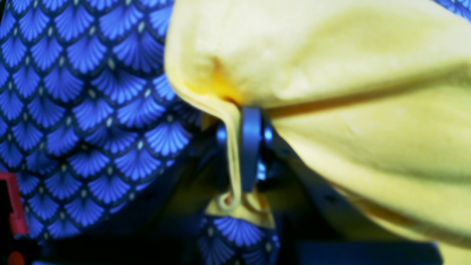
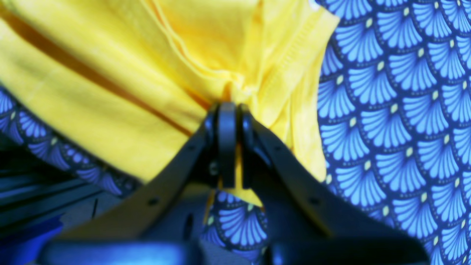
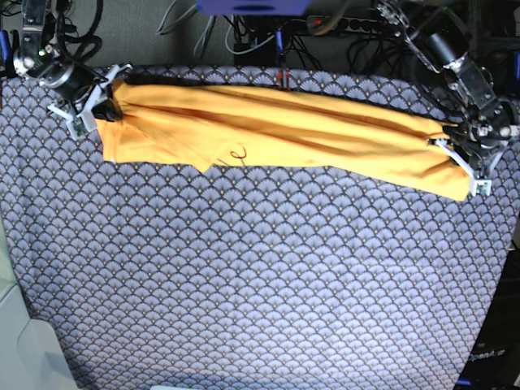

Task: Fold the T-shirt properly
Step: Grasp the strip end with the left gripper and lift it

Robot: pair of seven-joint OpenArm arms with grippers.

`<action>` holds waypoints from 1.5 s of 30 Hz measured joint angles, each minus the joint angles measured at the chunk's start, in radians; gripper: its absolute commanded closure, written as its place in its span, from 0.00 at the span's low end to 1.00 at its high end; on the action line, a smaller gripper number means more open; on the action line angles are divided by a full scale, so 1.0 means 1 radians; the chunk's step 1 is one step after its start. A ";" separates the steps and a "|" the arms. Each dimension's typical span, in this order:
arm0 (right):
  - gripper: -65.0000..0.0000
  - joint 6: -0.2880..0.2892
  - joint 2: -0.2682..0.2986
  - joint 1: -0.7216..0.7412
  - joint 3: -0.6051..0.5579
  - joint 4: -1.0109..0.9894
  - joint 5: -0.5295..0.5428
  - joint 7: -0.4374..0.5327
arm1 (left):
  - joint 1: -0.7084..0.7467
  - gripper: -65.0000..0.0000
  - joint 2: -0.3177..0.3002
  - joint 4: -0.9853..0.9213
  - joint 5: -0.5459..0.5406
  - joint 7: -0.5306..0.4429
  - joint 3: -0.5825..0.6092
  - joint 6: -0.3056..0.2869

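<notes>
Across the far part of the surface, a plain yellow-orange cotton T-shirt [image 3: 276, 130] lies stretched into a long, loosely rolled band, running from the far left corner down toward the right edge. Its sleeve end droops in a soft flap near the left of the base view. Each end is pinched by a dark robot tool: the right tool [image 2: 227, 110] is closed on bunched seams and a hem, and the left tool [image 1: 243, 114] is closed on a thin folded edge with a little cloth poking through behind. Beneath everything lies a blue-grey fan-patterned tablecloth [image 3: 260, 276].

Risks, as a judgement: the left tool's hold looks shallow, so a hard pull could slip the edge free. Uneven tension between the arms could twist the band further. Dragging low may also snag and ruck the tablecloth.
</notes>
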 measured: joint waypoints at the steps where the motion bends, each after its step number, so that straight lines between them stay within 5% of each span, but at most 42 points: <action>1: 1.00 0.000 0.000 0.000 0.000 0.000 0.000 0.000 | 0.003 1.00 0.000 0.000 -0.002 -0.008 0.000 0.000; 16: 1.00 0.000 0.002 -0.008 0.000 0.000 0.000 0.000 | 0.045 1.00 0.068 0.164 0.062 0.089 0.007 0.007; 19: 1.00 0.000 0.002 -0.008 0.000 0.000 0.000 0.000 | 0.046 0.86 0.068 0.163 0.061 0.087 0.007 0.004; 25: 1.00 0.000 0.002 -0.008 0.000 0.000 0.000 0.000 | 0.072 0.40 0.066 0.204 0.067 0.082 -0.011 0.018; 30: 1.00 0.000 0.002 -0.008 0.000 0.000 0.000 0.000 | 0.065 0.18 0.068 0.226 0.010 0.145 -0.078 0.000; 45: 1.00 0.000 0.002 0.000 0.000 -0.001 0.004 -0.041 | -0.015 0.17 0.017 0.041 -0.034 0.101 -0.098 0.008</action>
